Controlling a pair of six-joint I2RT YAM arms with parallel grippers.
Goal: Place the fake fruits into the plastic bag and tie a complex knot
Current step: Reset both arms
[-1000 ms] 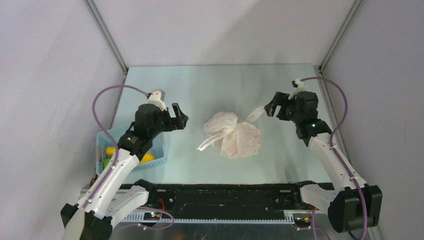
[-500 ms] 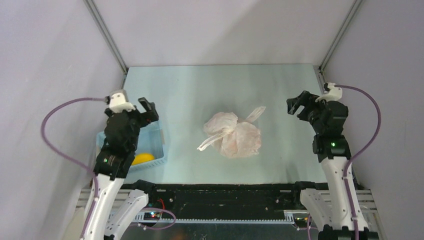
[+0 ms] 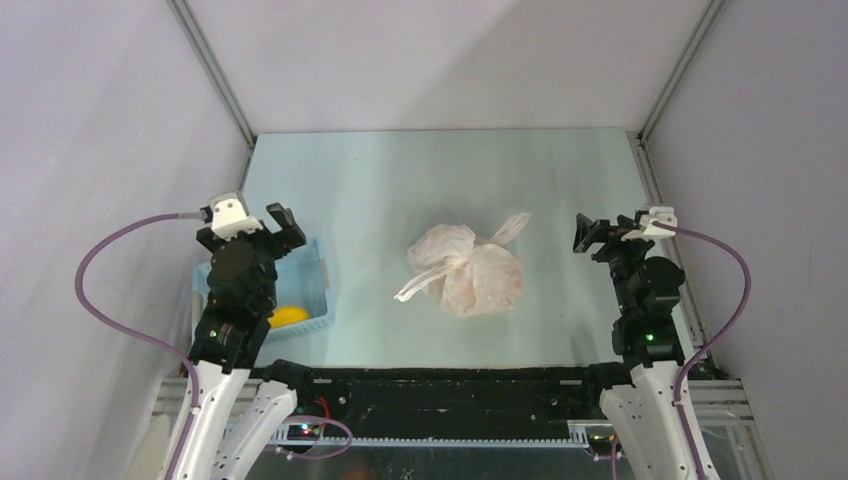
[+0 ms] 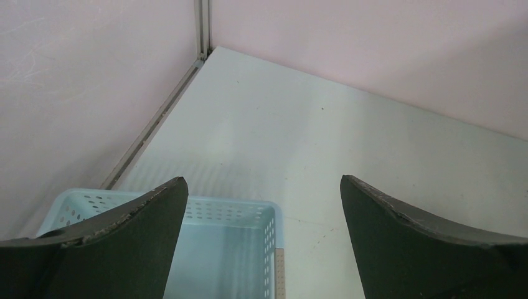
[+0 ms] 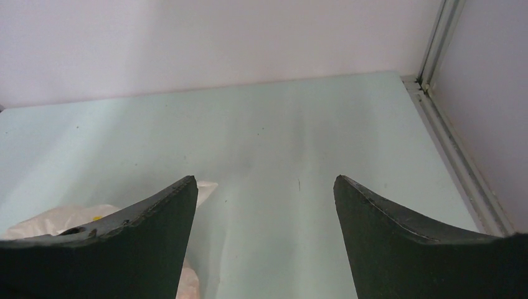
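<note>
Looking at the plastic bag (image 3: pixel 465 272), you cannot make out its contents through the crinkled film, and your left arm (image 3: pixel 235 305) covers part of the basket (image 3: pixel 318 270). The bag lies midway across the tabletop (image 3: pixel 400 170), well apart from the left claw (image 3: pixel 284 224) and right claw (image 3: pixel 592 236), both gaping, empty.

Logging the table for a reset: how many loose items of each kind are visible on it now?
Plastic bag: 1
Blue basket: 1
Yellow fruit in the basket: 1
Total: 3; anything inside the bag cannot be counted.
</note>
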